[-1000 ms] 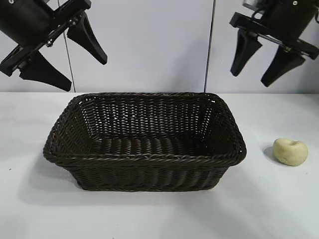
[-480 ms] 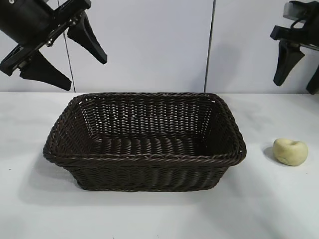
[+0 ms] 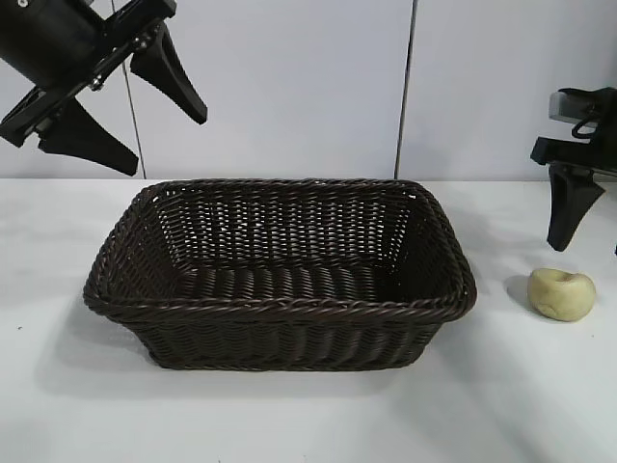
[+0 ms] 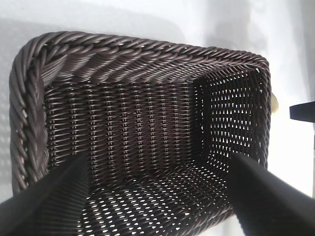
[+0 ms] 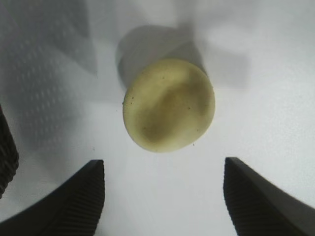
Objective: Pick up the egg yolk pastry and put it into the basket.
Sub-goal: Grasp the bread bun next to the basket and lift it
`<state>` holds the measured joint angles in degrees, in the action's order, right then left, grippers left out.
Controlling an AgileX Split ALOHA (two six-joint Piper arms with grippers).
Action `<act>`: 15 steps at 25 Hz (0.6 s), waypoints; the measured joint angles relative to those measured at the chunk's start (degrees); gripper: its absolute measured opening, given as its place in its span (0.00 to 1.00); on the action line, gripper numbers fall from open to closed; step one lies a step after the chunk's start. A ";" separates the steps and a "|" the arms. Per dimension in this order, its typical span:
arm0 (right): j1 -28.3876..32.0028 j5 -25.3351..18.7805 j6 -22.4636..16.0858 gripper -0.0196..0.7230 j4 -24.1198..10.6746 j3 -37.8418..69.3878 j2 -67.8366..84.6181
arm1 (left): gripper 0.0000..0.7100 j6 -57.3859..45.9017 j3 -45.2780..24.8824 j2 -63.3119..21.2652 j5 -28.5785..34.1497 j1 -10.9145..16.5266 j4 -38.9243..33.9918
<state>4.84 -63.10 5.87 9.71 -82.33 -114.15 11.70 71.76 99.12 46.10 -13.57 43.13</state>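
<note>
The pale yellow egg yolk pastry (image 3: 561,293) lies on the white table to the right of the dark brown wicker basket (image 3: 280,307). My right gripper (image 3: 590,253) hangs open just above and behind the pastry, with one finger showing at the exterior view's right edge. In the right wrist view the pastry (image 5: 169,104) sits on the table just beyond the open right gripper (image 5: 164,161), untouched. My left gripper (image 3: 169,145) is open and raised high at the back left. In its wrist view the left gripper (image 4: 160,158) looks down into the empty basket (image 4: 142,51).
White table surface surrounds the basket, with a pale wall behind. A corner of the basket (image 5: 6,152) shows beside the right gripper's finger. Free table lies in front of and to the right of the pastry.
The right gripper has come down and shifted right, from high above the basket's right end to just over the pastry. The left arm, basket and pastry have not moved.
</note>
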 joint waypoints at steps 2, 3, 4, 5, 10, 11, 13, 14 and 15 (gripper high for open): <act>0.00 2.09 -0.91 0.69 -0.13 0.00 -1.16 | 0.80 0.00 0.00 0.00 0.00 0.00 0.00; 0.00 3.02 -1.13 0.69 -0.13 0.00 -1.60 | 0.80 0.00 0.00 0.00 0.00 0.00 0.00; 0.00 3.71 -1.31 0.69 -0.20 0.00 -2.06 | 0.80 0.00 0.00 0.00 0.00 0.00 0.00; 0.00 4.20 -1.31 0.69 -0.26 0.00 -2.49 | 0.80 0.00 0.00 0.00 0.00 0.00 0.00; 0.00 4.77 -1.36 0.69 -0.30 0.00 -5.29 | 0.80 0.00 0.00 0.00 0.00 0.00 0.00; 0.00 4.82 -1.36 0.69 -0.30 0.00 -6.02 | 0.80 0.00 0.00 0.00 0.00 0.00 0.00; 0.00 5.46 -1.36 0.68 -0.30 0.00 -6.91 | 0.80 0.00 0.00 0.00 0.00 0.00 0.00; 0.00 5.99 -1.36 0.65 -0.30 0.00 -7.16 | 0.80 0.00 0.00 0.00 0.00 0.00 0.00; 0.00 6.44 -1.36 0.60 -0.25 0.00 -7.17 | 0.80 0.00 0.00 0.00 0.00 0.00 0.00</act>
<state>4.84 -56.66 4.51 9.46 -82.33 -121.32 11.70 71.76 99.12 46.10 -13.57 43.13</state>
